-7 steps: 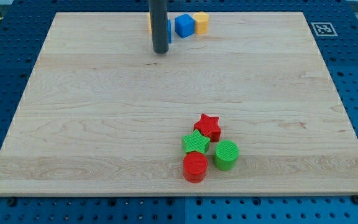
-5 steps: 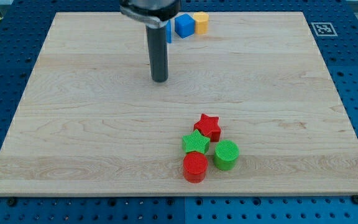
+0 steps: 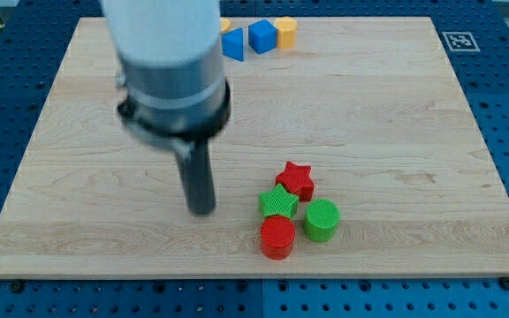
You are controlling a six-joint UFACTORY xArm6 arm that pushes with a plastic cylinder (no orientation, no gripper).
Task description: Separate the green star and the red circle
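Note:
The green star [image 3: 277, 202] lies on the wooden board [image 3: 396, 132] near the view's bottom. The red circle [image 3: 277, 237] sits just below it, touching it. A red star [image 3: 296, 179] touches the green star's upper right, and a green circle [image 3: 321, 220] sits at its lower right. My tip [image 3: 201, 209] rests on the board to the left of this cluster, roughly level with the green star, with a gap between them. The arm's grey body hangs above it.
At the view's top stand a blue triangular block [image 3: 232, 43], a blue cube [image 3: 262, 35] and a yellow block [image 3: 285, 31]. An orange block [image 3: 224, 25] is mostly hidden behind the arm. A marker tag [image 3: 459, 41] lies off the board's top right corner.
My tip has moved from the view's top, near the blue blocks, down the board to just left of the cluster. No block has moved.

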